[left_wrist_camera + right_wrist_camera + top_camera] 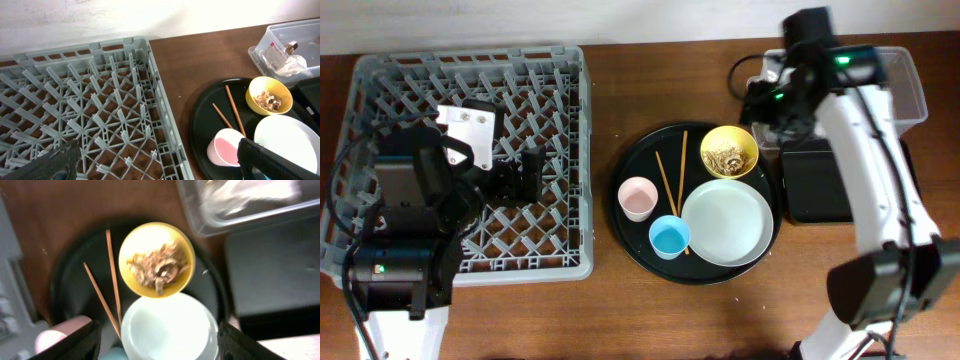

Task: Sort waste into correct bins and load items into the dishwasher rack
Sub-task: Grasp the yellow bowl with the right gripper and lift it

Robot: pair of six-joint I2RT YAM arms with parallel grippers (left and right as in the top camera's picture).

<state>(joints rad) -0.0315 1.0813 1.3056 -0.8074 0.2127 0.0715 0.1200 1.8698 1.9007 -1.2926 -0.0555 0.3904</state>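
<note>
The clear tub [240,220] is blurred and cut off at top.

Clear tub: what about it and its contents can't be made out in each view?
Overhead: the right arm covers most of the clear tub; contents hidden.
Right wrist: blurred, tub cut off by the top edge; contents unidentifiable.
Left wrist: tub cut off by the right edge; only a wrapper and napkin show.

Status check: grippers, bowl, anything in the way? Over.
Left gripper open, over the rack. Right gripper open, empty, hovering near the yellow bowl; food scraps inside. Chopsticks beside it on round tray, not blocking.
</note>
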